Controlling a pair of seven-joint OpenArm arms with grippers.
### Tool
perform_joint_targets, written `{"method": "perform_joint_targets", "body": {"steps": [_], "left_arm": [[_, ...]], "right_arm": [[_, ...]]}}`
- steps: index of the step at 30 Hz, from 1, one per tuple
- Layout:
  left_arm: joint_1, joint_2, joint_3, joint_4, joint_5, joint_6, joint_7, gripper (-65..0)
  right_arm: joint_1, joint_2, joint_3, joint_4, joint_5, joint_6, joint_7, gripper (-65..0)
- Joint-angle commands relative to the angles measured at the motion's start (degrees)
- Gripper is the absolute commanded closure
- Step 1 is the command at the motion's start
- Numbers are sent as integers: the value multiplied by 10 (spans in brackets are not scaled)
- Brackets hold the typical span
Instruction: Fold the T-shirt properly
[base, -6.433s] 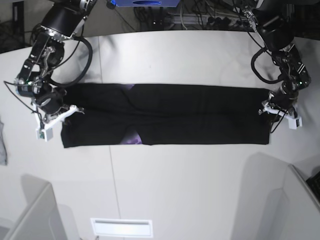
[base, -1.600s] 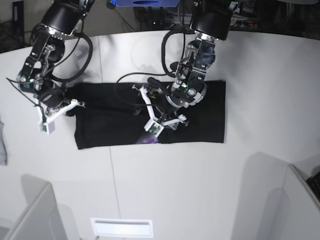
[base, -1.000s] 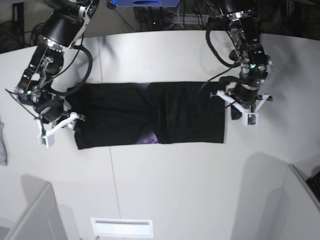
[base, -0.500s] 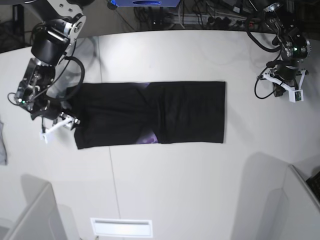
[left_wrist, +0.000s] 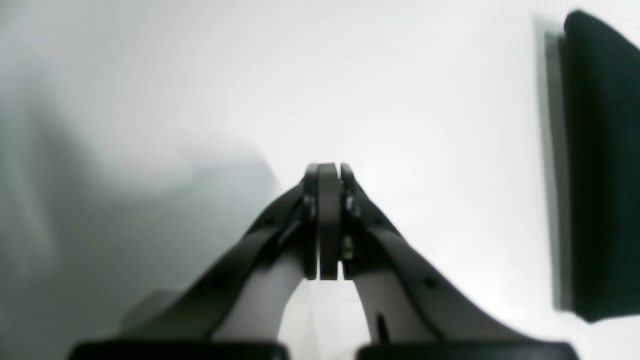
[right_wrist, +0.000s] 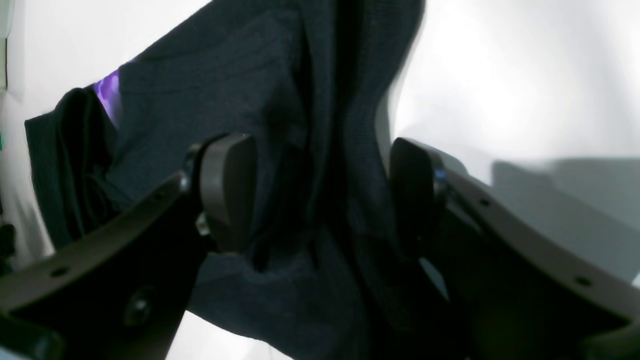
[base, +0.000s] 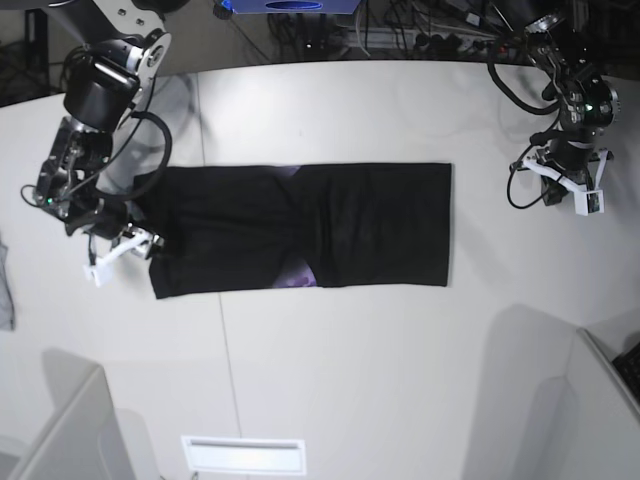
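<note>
Lying folded across the white table (base: 330, 380), the T-shirt (base: 300, 228) (purple print peeking out) sat between the right gripper's (right_wrist: 320, 195) spread jaws; the left gripper (left_wrist: 327, 172), pinched empty, hovered well apart.

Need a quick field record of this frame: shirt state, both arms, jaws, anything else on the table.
shirt: black T-shirt lying flat as a long band, one end folded over the middle, purple print peeking at the overlap
right gripper: at the shirt's sleeve-side end, jaws open, cloth bunched between them, not clamped
left gripper: over bare white table, jaws shut, empty, clear of the shirt's folded edge
other: grey cloth scrap at the table's edge beyond the right arm
fold: not finished
</note>
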Motion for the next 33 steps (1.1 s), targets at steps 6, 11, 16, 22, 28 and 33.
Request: {"method": "perform_joint_targets", "body": {"steps": [6, 11, 16, 22, 28, 33], "left_arm": [[-27, -8, 63, -26, -6, -1, -10, 0], [-52, -6, 95, -68, -6, -1, -10, 0], [-69, -7, 137, -90, -6, 0, -10, 0], [-97, -8, 193, -131, -6, 0, -10, 0], [-106, -9, 226, -143, -6, 0, -9, 0], [-106, -8, 226, -141, -6, 0, -6, 0]], "right_arm": [[-10, 1, -41, 1, -20, -3, -24, -390], [-16, 2, -42, 1, -24, -5, -23, -389], [-18, 3, -42, 1, -25, -5, -20, -354], [-4, 3, -42, -1, -26, -6, -19, 0], [8, 8, -43, 5, -27, -6, -19, 0], [1, 10, -49, 73, -27, -6, -24, 0]]}}
